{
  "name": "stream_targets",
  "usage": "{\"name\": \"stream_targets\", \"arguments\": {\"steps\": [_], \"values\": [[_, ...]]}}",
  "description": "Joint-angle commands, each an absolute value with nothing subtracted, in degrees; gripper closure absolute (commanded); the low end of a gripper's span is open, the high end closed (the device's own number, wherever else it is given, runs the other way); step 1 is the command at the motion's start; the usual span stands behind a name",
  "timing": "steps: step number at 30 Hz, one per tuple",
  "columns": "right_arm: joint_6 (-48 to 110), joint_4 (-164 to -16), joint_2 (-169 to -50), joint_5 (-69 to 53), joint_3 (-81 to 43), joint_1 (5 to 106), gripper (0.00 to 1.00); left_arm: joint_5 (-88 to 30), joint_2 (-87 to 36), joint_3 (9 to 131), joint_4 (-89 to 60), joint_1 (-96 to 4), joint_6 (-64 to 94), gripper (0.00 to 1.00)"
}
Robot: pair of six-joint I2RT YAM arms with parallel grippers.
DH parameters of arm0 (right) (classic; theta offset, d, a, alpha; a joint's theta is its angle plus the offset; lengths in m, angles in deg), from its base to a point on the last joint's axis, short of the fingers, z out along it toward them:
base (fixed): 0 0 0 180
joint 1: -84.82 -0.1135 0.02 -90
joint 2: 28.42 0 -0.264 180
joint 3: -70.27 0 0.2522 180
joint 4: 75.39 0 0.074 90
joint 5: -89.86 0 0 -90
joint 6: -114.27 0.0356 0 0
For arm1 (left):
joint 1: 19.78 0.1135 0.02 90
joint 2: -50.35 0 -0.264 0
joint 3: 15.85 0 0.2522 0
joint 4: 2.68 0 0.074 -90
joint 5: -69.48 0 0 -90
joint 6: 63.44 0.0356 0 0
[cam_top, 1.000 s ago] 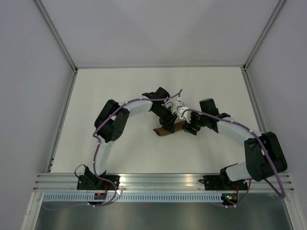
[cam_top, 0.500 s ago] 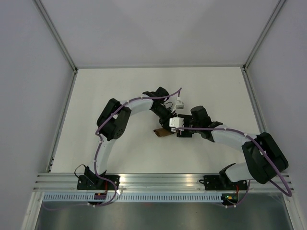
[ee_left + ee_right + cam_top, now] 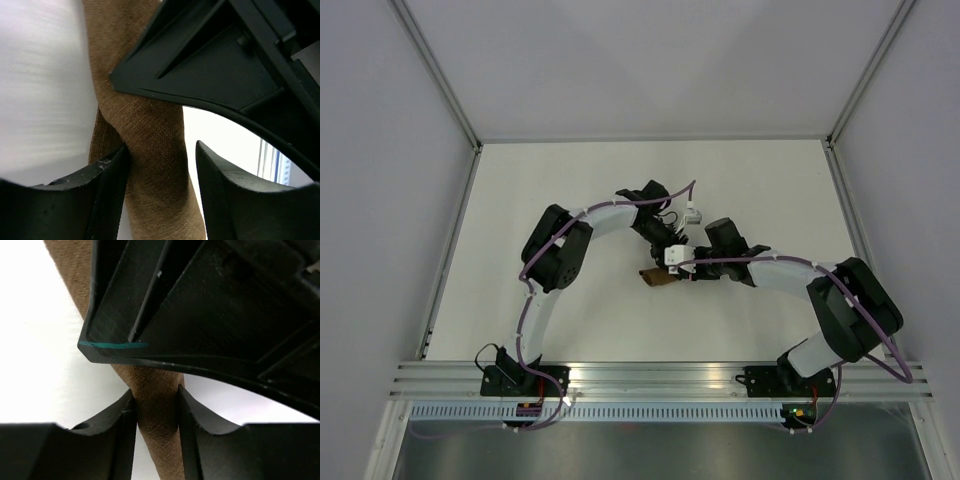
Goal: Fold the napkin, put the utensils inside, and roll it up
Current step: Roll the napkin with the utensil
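Observation:
The napkin (image 3: pixel 658 277) is a dark brown cloth rolled into a narrow tube on the white table. The utensils are hidden; none shows outside the roll. My left gripper (image 3: pixel 670 252) reaches down over the roll from behind. In the left wrist view the roll (image 3: pixel 155 165) lies between its jaws (image 3: pixel 160 150), touching the left finger (image 3: pixel 107 185) with a gap to the right finger, so it is open. My right gripper (image 3: pixel 686 270) comes from the right. In the right wrist view both fingers (image 3: pixel 156 392) press the sides of the roll (image 3: pixel 157 415).
The two gripper heads crowd close together over the roll: the other gripper's black body (image 3: pixel 225 60) fills the top of each wrist view. Metal frame rails (image 3: pixel 450 250) and grey walls border the white table (image 3: pixel 570 180). A white cable connector (image 3: pixel 694 212) hangs near the left wrist.
My right gripper has swung left, from beside the roll's right end onto the roll under the left gripper. The left gripper has shifted slightly back. The roll stays in place.

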State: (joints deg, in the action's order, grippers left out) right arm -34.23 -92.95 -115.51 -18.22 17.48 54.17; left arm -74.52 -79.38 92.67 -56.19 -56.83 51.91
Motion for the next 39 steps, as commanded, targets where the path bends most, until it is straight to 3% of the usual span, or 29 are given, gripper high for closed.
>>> {"name": "stream_targets", "arguments": {"steps": [1,10,21,26,32,39], "values": [[-32.16,-98.10,-117.62,-17.28,12.93,53.80,0.63,-72.46,-77.98,92.13,-54.77,-54.33,49.69,0.38],[-23.55,-105.75,-122.46,-16.05,6.60,53.80,0.67,-75.28,-72.62,90.99,-45.12,-46.06,36.35,0.36],[-4.31,-114.46,-135.46,-15.08,-7.02,54.94,0.68,-57.45,-59.26,81.95,-29.02,-35.87,12.26,0.36],[7.10,-116.14,-142.22,-14.11,-13.53,55.38,0.67,-49.02,-51.26,74.47,-24.71,-35.60,3.02,0.36],[17.93,-115.79,-148.64,-13.93,-19.78,55.47,0.66,-42.41,-43.27,55.51,-11.36,-36.82,-6.65,0.36],[28.39,-114.03,-152.52,-15.08,-26.19,55.38,0.65,-37.92,-45.00,51.17,-6.43,-40.51,-10.26,0.37]]}}
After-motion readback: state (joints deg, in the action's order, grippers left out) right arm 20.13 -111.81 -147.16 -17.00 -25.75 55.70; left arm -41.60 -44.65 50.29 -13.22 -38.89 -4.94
